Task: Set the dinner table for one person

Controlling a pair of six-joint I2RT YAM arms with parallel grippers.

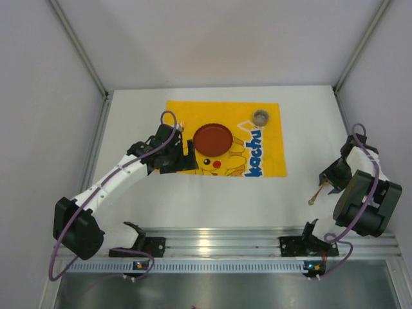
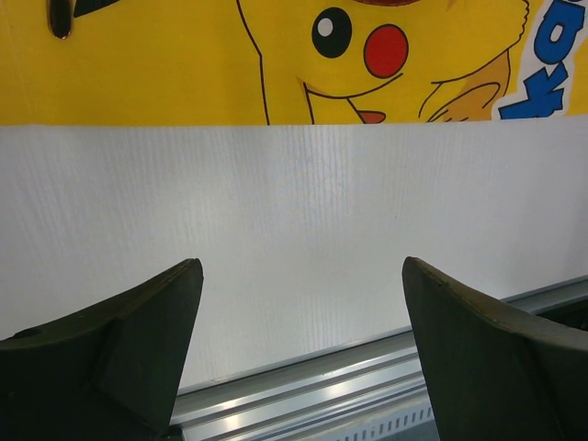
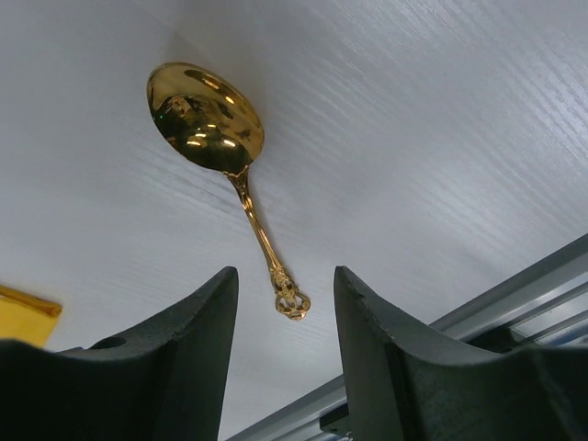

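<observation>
A: Where is the dinner table?

B: It fills the floor of the booth, a matt white top with a faint grain, running from the arms' bases to the back wall. Pale grey walls close it in on three sides.

A: What lies on it?

B: A yellow cartoon mat sits flat at the far middle. A red plate rests on the mat, left of centre, and a small round grey cup stands at its far right corner. A gold spoon lies on the bare white well right of the mat, bowl up.

A: And the grippers?

B: The left gripper hangs over bare table at the mat's near left edge, its jaws wide apart and holding nothing. The right gripper hovers over the spoon's handle end, jaws apart, not gripping it.

A: The near edge?

B: A ribbed metal rail runs along it, with both arm bases bolted on.
</observation>
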